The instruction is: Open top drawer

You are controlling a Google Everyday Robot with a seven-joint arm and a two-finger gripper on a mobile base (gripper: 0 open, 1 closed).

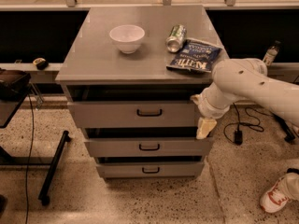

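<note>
The top drawer [117,114] is the tallest grey front of the cabinet, with a small black bar handle [149,112] at its centre; it stands slightly out, with a dark gap above it. My gripper [205,127] hangs from the white arm at the drawer's right end, pointing down, well right of the handle and level with the drawer's front. It holds nothing that I can see.
On the cabinet top [93,59] stand a white bowl [127,38], a lying can [176,37] and a blue chip bag [194,56]. Two shorter drawers [112,147] sit below. A black stand [51,169] is at left, cables [238,134] and a shoe [279,195] at right.
</note>
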